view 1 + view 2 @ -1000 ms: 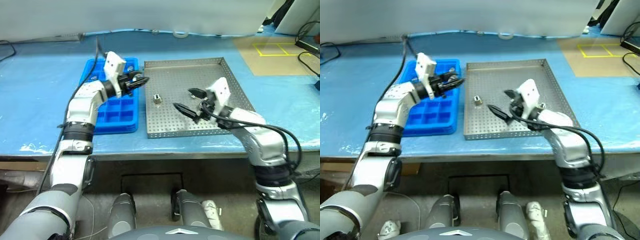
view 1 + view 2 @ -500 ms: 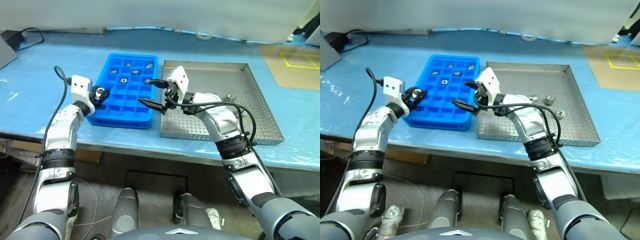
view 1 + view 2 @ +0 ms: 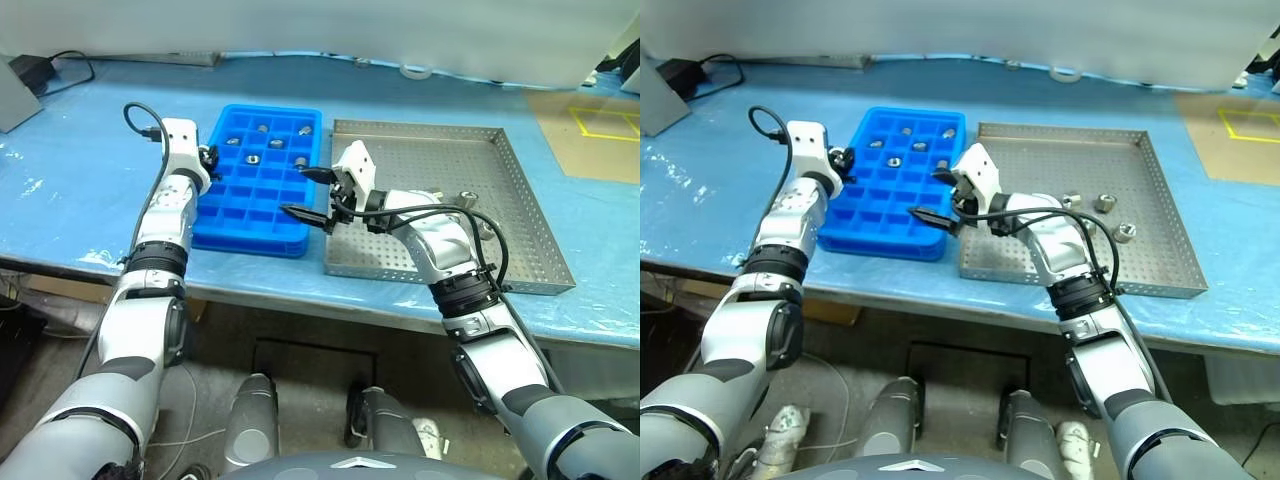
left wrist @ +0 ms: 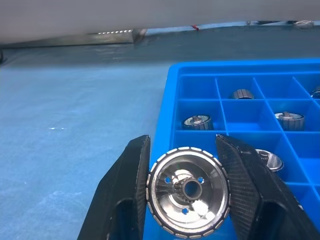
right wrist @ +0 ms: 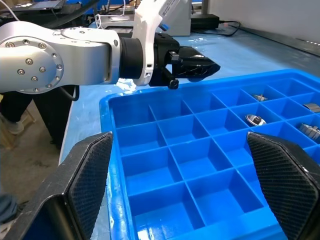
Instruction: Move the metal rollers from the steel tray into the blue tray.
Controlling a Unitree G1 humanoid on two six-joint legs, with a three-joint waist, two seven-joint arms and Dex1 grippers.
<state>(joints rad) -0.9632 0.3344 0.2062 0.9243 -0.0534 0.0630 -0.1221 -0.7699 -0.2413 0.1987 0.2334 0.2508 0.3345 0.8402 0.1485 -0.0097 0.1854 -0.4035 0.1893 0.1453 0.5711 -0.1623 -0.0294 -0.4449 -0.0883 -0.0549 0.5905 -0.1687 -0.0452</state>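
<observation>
The blue tray (image 3: 250,243) lies left of the steel tray (image 3: 440,165), and several metal rollers (image 3: 276,143) sit in its far compartments. Four more rollers (image 3: 1105,203) rest on the steel tray's right part. My left gripper (image 3: 207,158) is at the blue tray's left edge, pointing forward. It is shut on a shiny toothed roller (image 4: 187,197), gripped between both fingers (image 4: 125,195). Over the seam between the two trays, my right gripper (image 3: 308,193) stands open and holds nothing; its wrist view shows the blue tray's compartments (image 5: 175,150) and the left gripper (image 5: 192,65) beyond.
The trays lie on a blue-covered table whose front edge is close below them. A tape roll (image 3: 416,72) lies at the back. A brown board with a yellow square (image 3: 600,120) is at the far right, a black adapter with cable (image 3: 28,68) at the far left.
The camera has swung left. My left gripper carried its roller from the blue tray's right side to its left edge and turned forward. My right gripper moved left from over the steel tray to the seam.
</observation>
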